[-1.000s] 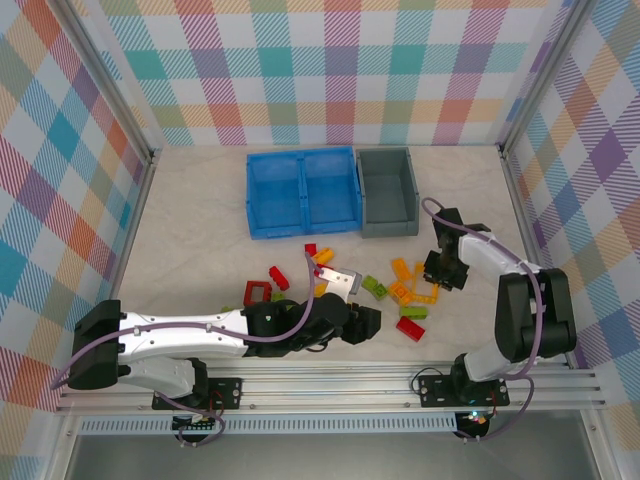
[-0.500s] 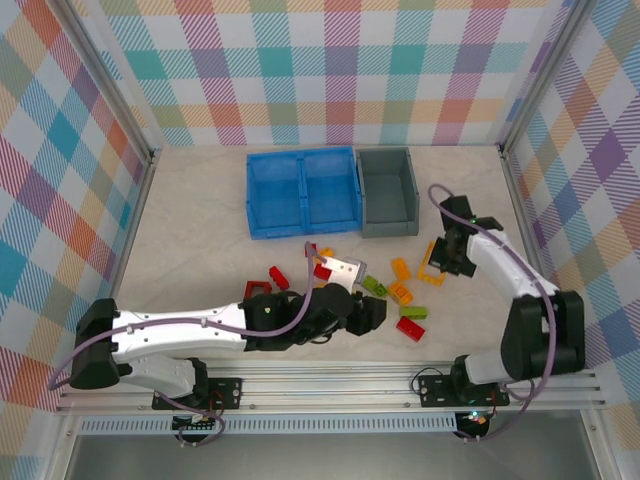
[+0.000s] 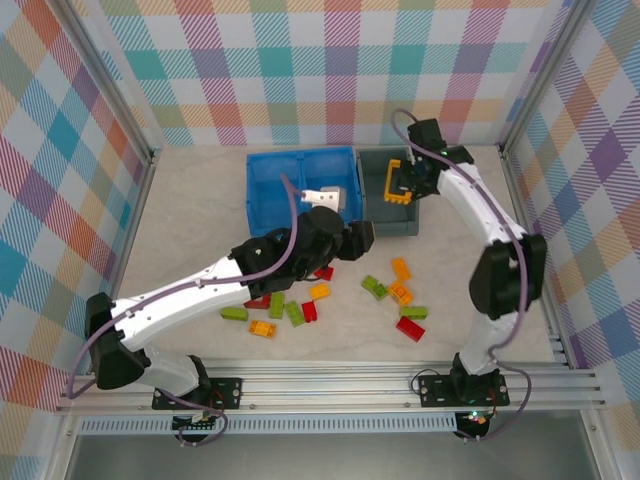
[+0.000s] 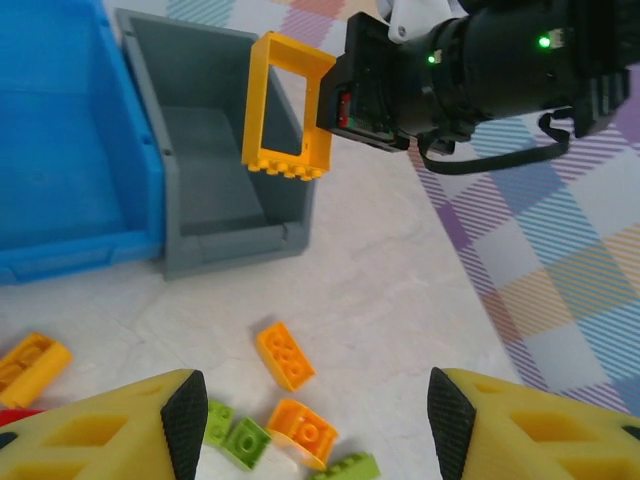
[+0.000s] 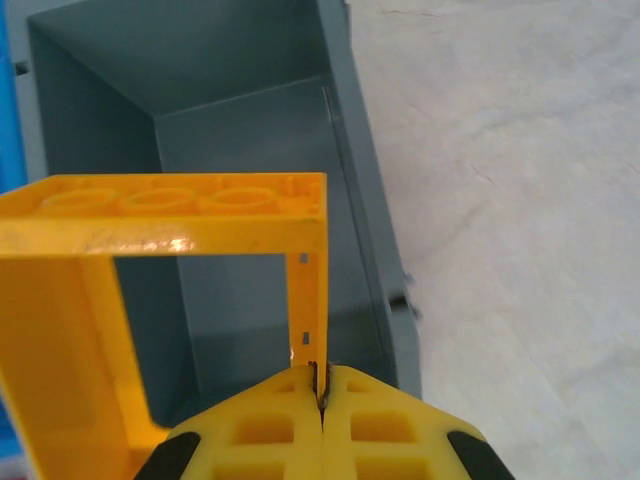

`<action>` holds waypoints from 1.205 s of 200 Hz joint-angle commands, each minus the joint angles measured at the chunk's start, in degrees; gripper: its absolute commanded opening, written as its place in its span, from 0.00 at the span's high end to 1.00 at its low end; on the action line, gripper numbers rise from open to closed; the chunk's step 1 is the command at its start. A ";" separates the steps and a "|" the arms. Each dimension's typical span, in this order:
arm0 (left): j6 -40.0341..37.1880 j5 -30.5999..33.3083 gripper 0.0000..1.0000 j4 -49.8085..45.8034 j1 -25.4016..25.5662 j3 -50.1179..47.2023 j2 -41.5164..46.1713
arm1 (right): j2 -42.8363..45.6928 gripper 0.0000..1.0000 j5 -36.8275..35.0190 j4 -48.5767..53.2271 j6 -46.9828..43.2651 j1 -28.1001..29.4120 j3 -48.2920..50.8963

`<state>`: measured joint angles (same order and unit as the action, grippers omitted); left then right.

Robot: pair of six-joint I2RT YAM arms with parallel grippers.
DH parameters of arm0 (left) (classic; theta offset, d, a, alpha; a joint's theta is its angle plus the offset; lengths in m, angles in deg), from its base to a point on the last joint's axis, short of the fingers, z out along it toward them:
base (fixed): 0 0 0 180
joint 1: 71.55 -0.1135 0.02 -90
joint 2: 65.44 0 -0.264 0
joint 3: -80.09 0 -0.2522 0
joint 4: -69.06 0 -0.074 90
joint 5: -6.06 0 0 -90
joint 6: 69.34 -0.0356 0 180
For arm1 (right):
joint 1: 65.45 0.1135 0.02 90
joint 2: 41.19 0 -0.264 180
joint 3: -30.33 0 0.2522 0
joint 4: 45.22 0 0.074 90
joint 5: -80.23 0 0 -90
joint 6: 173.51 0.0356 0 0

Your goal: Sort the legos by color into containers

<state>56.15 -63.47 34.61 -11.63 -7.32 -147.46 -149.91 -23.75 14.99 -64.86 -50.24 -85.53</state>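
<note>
Yellow is the brick at stake: a hollow frame [image 5: 160, 215] pinched by the right pincer [image 5: 320, 385], whose fingertips press together on one thin side bar. The rest of the frame juts out to the pincer's left, and the grey bin [image 5: 240, 130] lies open below the pincer.

With so narrow a hold on a thin edge, the frame could swivel or slip before release. Because the frame hangs off to one side, it sits closer to the wall shared with the blue bin [image 4: 60, 130] than the pincer does. Let go too far over, it may catch on that rim or tip into the wrong bin.

The left pincer [image 4: 315, 410] is spread wide with nothing between its fingertips, hovering just beside the right one over the blue bin's near edge. Any sideways drift could knock the two arms together. Loose bricks [image 3: 400, 295] wait on the table on the near side of both pincers.
</note>
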 commanded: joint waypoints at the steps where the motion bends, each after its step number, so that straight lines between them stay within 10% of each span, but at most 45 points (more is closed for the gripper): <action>1: -1.98 -0.91 0.38 -1.55 -1.93 2.40 -1.90 | -8.12 1.00 -0.70 3.12 -4.28 0.09 -7.84; 139: -8.41 6.52 0.40 -8.07 0.37 22.83 -22.25 | -35.30 0.94 6.96 12.36 -6.44 0.35 -35.71; 193: -5.20 10.84 0.39 -12.70 0.61 21.00 -19.57 | -27.63 0.63 7.30 12.26 -5.63 0.34 -34.83; 241: 3.30 14.94 0.41 -23.34 -0.07 6.48 -5.88 | -10.19 0.62 5.34 10.74 -2.59 1.32 -27.65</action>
<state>53.28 -52.89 20.80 -11.31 5.62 -162.52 -174.53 -17.81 26.86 -69.78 -50.07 -117.88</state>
